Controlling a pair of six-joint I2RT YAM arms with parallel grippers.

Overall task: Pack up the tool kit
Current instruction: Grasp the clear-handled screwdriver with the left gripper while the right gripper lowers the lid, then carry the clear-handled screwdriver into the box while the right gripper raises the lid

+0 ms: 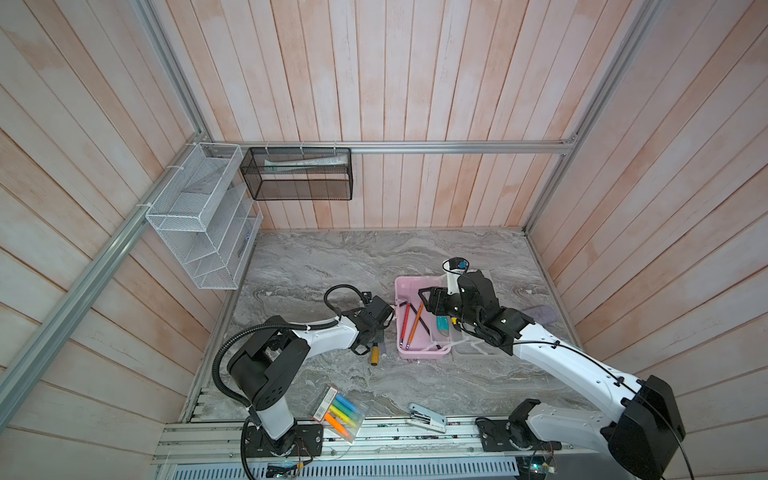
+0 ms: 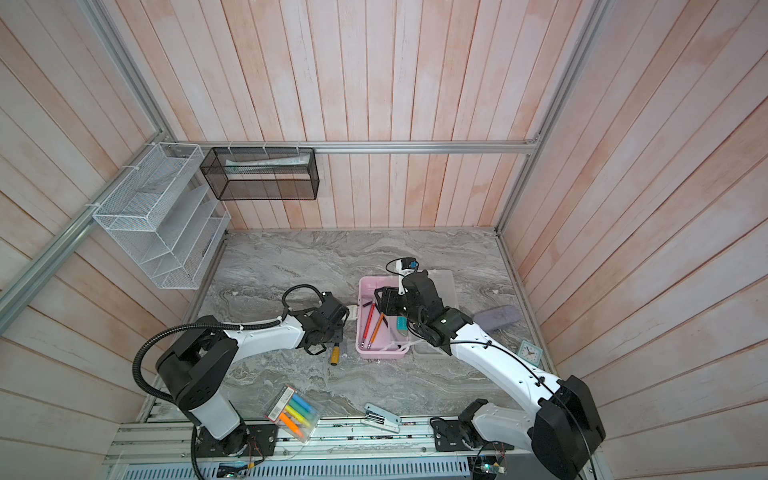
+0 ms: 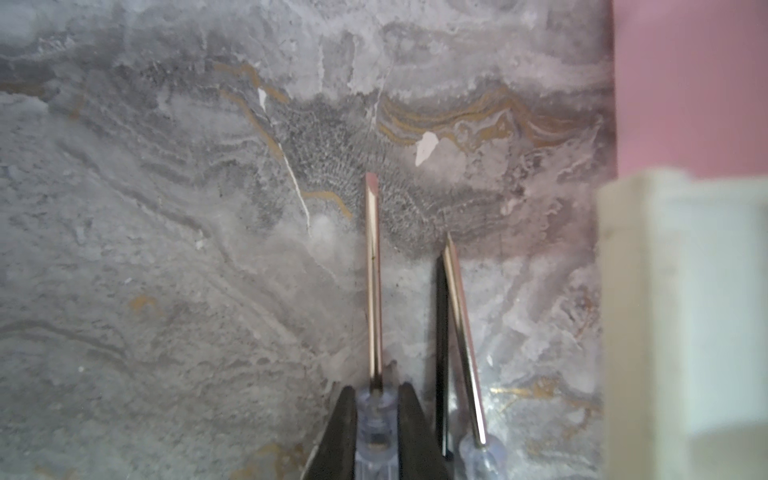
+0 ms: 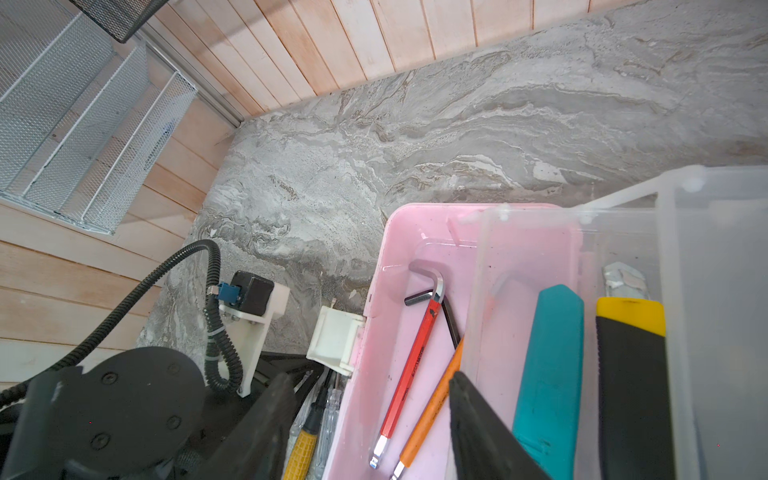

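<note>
Left gripper [image 3: 376, 388] is clamped narrow on the clear-handled screwdriver [image 3: 372, 270], low over the table just beside the pink box [image 1: 419, 353]. It is best lifted straight up, because a second screwdriver [image 3: 463, 340] lies close alongside. Beyond, the white latch [image 3: 681, 311] juts out. The right gripper [image 4: 370, 377], jaws apart and empty, hovers over the inside of the box.

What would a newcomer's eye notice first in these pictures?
The pale pink box sits near the middle of the marble table, a red hex key inside it. Beside it the left gripper grips a clear-handled screwdriver, and bright highlighters lie near the front edge.
</note>
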